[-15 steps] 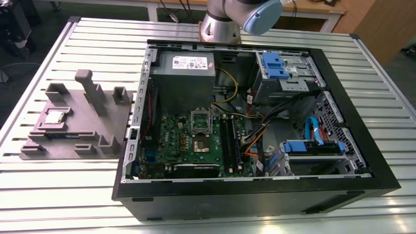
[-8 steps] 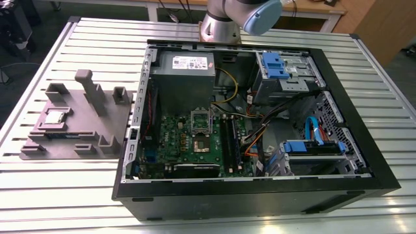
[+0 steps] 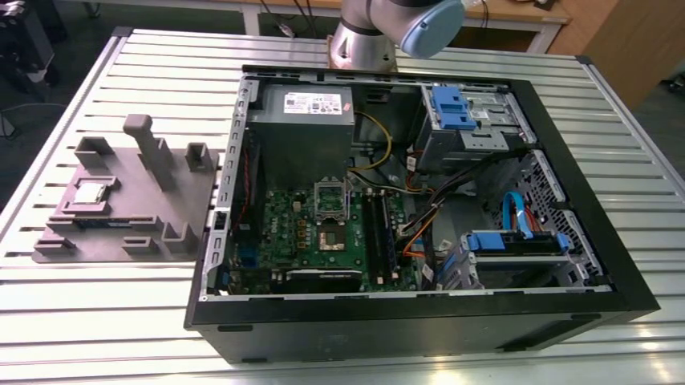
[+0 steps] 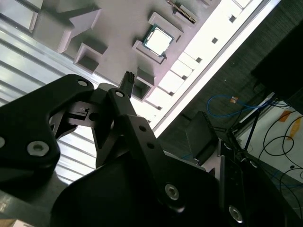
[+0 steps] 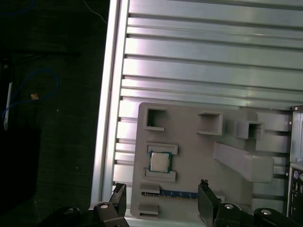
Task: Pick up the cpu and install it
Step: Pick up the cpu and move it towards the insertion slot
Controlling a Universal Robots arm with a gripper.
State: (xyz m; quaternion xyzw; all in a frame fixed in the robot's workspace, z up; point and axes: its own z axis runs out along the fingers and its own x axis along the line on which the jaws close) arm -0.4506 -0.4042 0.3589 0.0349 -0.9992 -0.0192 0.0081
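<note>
On the grey fixture tray (image 3: 139,202), beside the computer case (image 3: 428,329), sits the cpu (image 5: 160,162), nested between low ribs. The gripper (image 5: 162,195) hovers off to the side of the tray, jaws spread wide, empty. That chip looks light, stiff, slick-topped and probably delicate underneath, so pinch opposite edges.

At the exterior view's left, a shiny silver metal top is being shown by the cpu (image 3: 91,192), and a matt grey, plastic-looking surface by the fixture (image 3: 139,192). Light is being reflected off the ribbed, brushed-metal table (image 3: 160,72). A smooth black finish is being displayed by the computer case (image 3: 428,333), and a matt black one with bright metal screws by the gripper (image 5: 161,188).
</note>
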